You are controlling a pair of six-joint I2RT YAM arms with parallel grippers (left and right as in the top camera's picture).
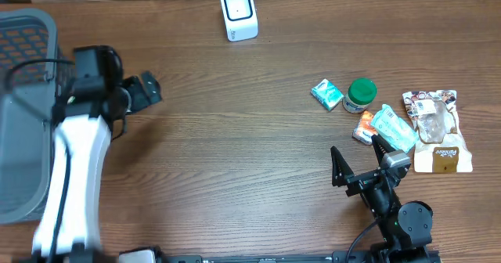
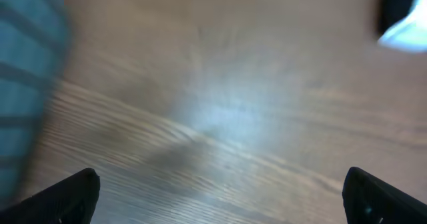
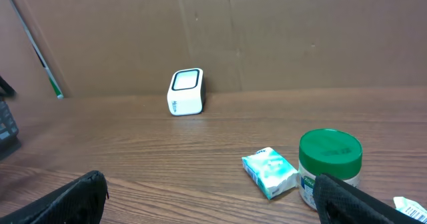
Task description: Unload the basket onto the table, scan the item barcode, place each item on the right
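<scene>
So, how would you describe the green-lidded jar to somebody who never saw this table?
On the wooden table, find the group of groceries on the right side. The jar stands at its far edge, beside a small teal packet. It is the only round item there, with a green lid on a white body; its neighbours are flat packets.

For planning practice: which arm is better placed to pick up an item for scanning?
Right. The right gripper, open, sits near the teal pouch; the left gripper is far off by the basket.

scanner [image 1: 239, 13]: white, upright, far centre | teal packet [image 1: 326, 95], green-lidded jar [image 1: 361, 95], teal pouch [image 1: 393, 127]: clustered right, lying free
</scene>
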